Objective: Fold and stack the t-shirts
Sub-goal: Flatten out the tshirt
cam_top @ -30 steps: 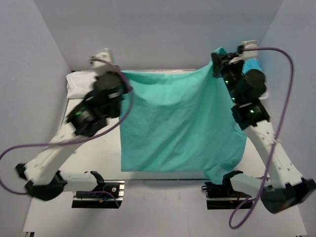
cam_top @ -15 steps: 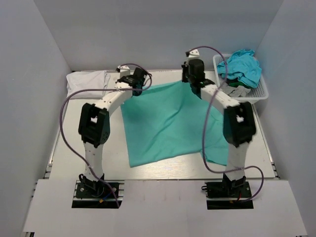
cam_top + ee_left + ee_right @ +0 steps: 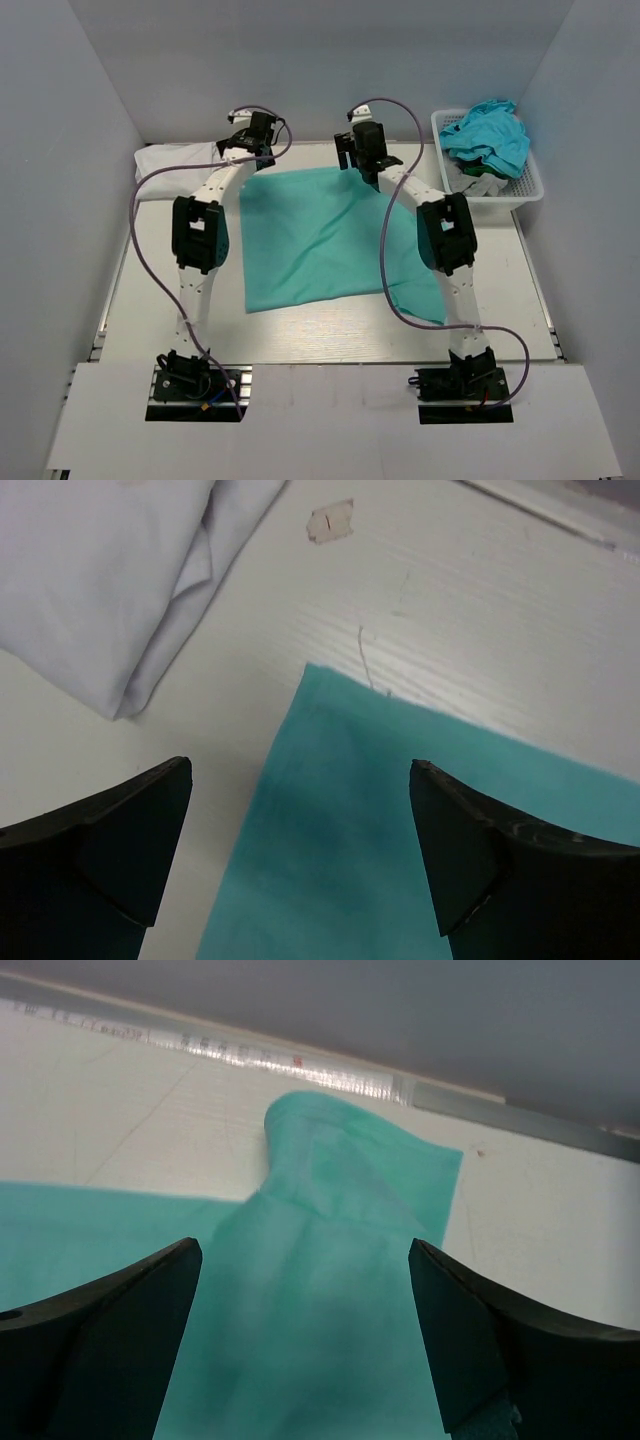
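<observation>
1. The mint-green t-shirt lies spread flat mid-table, between the two arms. Its long axis runs from left to right, roughly along the table's long edges. The near-right part trails under the right arm. I cannot tell which end is the collar.
2. The left gripper is released, jaws wide apart, and hangs over the shirt's far-left corner, grasping nothing.
3. The right gripper is also spread wide and empty, above the shirt's far-right edge.
4. Only the top view shows the whole outline, plus the turquoise-blue t-shirts heaped in the white mesh basket at the far right.
5. The left wrist view shows the folded white t-shirt lying near the green corner but apart from it.
6. The right wrist view shows a narrow flap pointing to the far edge.
</observation>
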Robot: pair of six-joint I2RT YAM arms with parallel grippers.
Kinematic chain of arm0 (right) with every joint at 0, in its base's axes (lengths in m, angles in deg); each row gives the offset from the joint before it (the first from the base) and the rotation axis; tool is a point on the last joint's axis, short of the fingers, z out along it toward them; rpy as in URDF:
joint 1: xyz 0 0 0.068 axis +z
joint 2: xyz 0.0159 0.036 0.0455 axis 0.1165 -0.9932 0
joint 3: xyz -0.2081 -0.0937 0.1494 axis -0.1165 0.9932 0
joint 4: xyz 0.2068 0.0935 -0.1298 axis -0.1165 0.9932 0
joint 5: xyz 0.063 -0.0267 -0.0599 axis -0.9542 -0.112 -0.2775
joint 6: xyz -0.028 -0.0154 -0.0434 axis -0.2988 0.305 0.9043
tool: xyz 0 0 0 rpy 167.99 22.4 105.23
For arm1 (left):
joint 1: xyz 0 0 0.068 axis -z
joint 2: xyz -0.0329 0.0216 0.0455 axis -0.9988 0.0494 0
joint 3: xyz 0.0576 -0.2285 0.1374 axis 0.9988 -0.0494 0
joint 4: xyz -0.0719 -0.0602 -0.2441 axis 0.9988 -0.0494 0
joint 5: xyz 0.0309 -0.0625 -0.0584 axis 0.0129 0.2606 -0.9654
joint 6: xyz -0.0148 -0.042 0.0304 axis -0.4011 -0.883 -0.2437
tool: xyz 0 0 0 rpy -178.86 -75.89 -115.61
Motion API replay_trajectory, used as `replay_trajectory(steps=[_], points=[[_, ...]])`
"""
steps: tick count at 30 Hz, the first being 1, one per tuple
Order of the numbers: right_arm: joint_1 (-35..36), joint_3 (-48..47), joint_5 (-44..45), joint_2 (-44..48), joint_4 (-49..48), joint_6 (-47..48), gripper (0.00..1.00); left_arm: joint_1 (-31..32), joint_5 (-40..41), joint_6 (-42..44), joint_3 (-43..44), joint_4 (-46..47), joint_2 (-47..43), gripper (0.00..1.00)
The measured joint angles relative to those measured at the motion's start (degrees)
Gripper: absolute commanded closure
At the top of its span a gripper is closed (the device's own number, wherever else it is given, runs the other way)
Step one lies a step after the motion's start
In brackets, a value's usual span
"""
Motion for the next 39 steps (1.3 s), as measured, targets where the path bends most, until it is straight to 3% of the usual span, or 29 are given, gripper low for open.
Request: replay_trajectory(steps=[12,15,20,28,39], points=[[-0.02,37.9,-2.25,40.28,10.25,-12.35,0.1,2.36,-18.32,2.34,-26.67,1.92,-21.35,0.0],[-0.07,48.28,-3.85,46.56,12.37,-15.26,0.1,3.58,-21.59,2.14,-32.89,2.38,-23.04,0.0],[-0.09,57.7,-5.57,48.92,16.35,-18.08,0.1,4.76,-25.64,1.66,-40.85,4.92,-22.84,0.0],[-0.44,57.4,-7.04,40.98,14.93,-21.07,0.1,3.48,-22.49,0.22,-32.17,5.51,-14.36,0.0],[-0.76,41.13,-8.13,25.79,16.92,-21.44,0.1,-4.13,-21.59,-0.07,-11.26,0.44,0.44,0.0]])
